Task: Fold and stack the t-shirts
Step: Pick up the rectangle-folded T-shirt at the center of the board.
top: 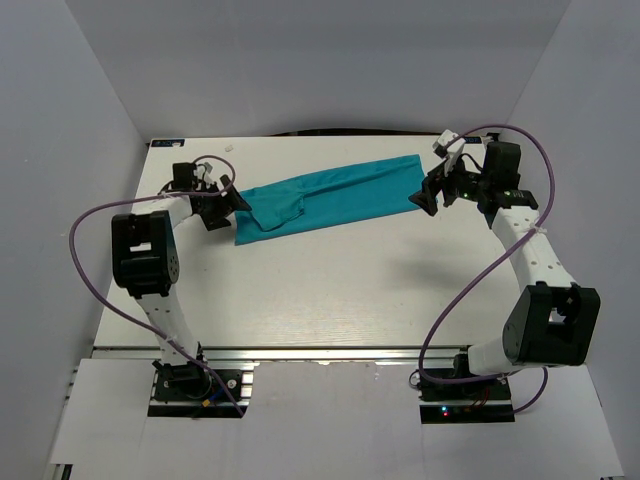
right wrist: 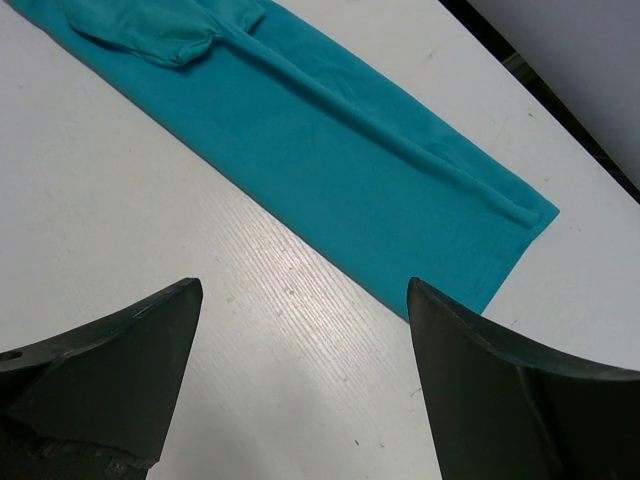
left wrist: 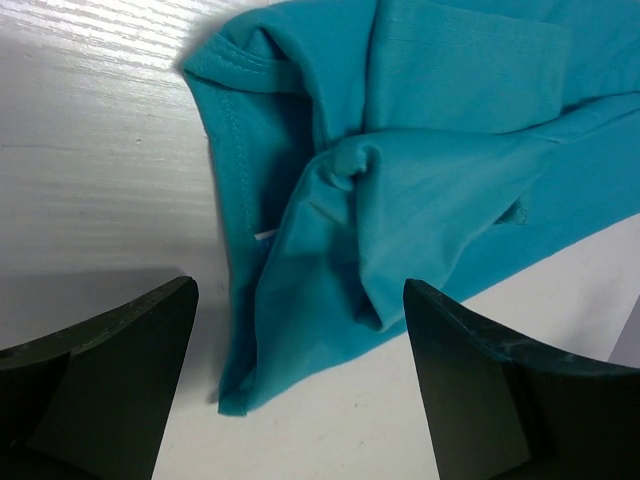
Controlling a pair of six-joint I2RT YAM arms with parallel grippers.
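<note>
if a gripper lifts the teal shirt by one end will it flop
Probably: the t-shirt lies creased and bunched at one end, so it looks limp. Its folded layers would likely sag open. Pushed, it would probably wrinkle, not slide.

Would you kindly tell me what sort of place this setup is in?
Most likely a robotics lab test cell, not a home: plain grey panels enclose a white table, the left arm and right arm are mounted on a metal rail, and one teal t-shirt lies there.
</note>
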